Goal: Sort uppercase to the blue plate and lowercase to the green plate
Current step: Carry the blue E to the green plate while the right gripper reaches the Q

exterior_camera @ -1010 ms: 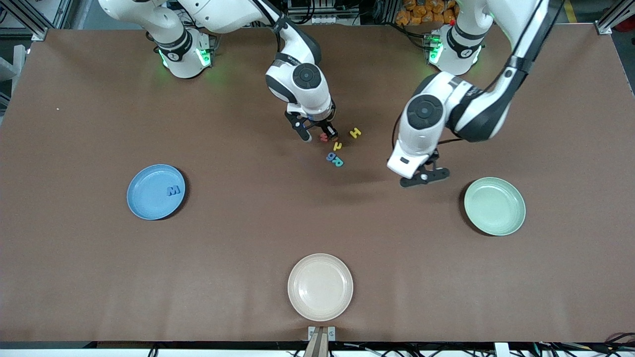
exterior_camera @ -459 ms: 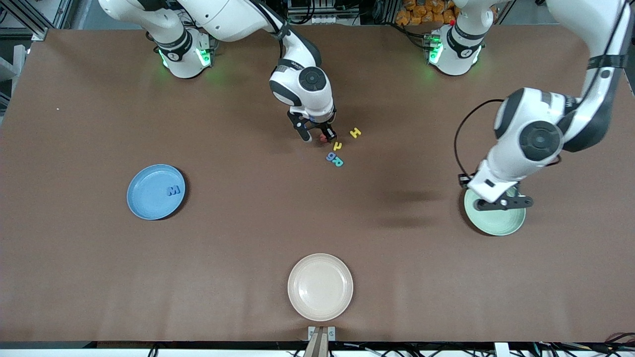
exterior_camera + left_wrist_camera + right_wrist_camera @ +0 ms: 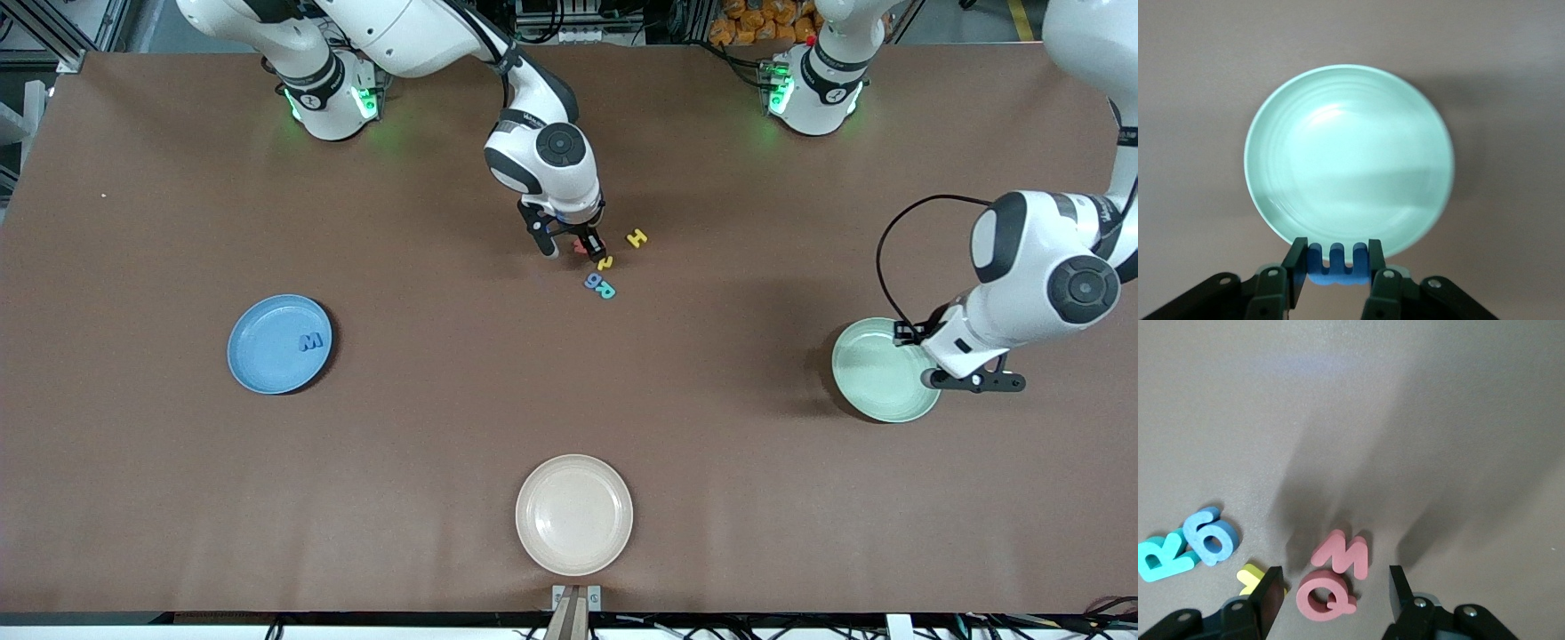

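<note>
My left gripper hangs over the rim of the green plate, shut on a blue lowercase letter. The green plate holds nothing. My right gripper is low at the letter cluster and open, its fingers standing either side of the red uppercase Q. The red uppercase M touches the Q. Beside them lie a yellow lowercase letter, a blue lowercase letter, the teal R and the yellow H. The blue plate carries the blue M.
A cream plate sits near the table's front edge, nearer the front camera than the letters. Brown table surface stretches between the three plates.
The left arm has swung the blue letter from mid-table, past the green plate's middle, to its rim. The right gripper has stayed at the letter cluster, barely shifting.
</note>
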Tool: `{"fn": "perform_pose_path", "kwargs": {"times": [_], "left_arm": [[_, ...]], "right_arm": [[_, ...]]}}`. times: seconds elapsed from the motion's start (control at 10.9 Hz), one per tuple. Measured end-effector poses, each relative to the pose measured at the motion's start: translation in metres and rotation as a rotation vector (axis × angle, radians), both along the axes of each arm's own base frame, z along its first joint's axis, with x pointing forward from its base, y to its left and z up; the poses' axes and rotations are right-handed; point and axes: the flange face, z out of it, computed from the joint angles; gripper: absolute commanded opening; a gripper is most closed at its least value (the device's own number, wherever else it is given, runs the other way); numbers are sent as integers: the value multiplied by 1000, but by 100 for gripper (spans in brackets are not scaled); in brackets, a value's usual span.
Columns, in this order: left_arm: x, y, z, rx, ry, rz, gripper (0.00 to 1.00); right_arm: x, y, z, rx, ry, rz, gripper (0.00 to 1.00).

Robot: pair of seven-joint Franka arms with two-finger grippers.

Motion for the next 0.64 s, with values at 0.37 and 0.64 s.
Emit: {"fn": "perform_pose_path", "kwargs": {"times": [0.37,0.64], "left_arm": [[5,19,-51,-69,-21,2,29],[9,19,-51,-73,-37,10,100]], "right_arm": [[-3,1,-10,3,7,2,67],[-2,7,-8,12,4,-5,66]]}}
